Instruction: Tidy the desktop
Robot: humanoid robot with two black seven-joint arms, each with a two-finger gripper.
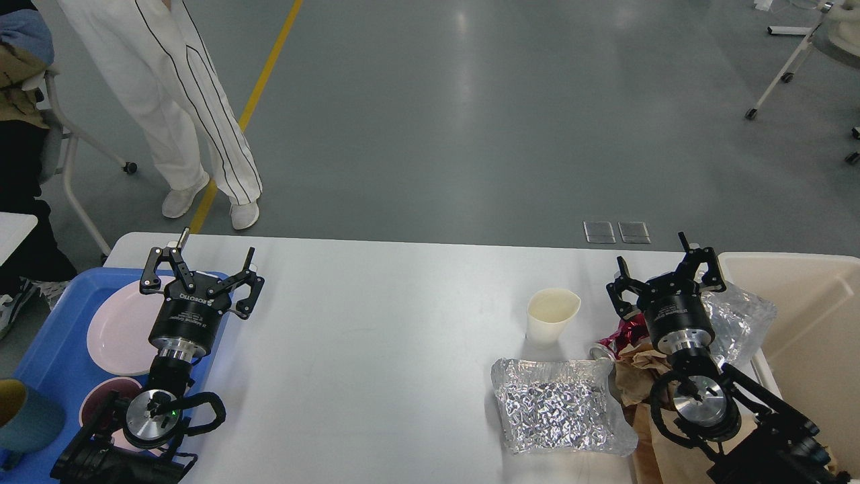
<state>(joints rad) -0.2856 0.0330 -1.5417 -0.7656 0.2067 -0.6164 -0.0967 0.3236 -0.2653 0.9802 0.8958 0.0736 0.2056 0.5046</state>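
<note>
Ideally, with both the left gripper point(199, 273) and right gripper point(663, 272) spread empty, the right takes the paper cup point(551, 315) at its nine o'clock, squeezing lightly.

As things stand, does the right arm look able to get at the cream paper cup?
Probably yes. The right gripper hangs open just right of the cream cup, which stands upright on bare desktop. A crushed red can and crumpled brown paper lie between them; the foil pouch sits nearer the robot.

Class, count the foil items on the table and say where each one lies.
1: a foil pouch near the front edge. The right arm may hide more.
</note>
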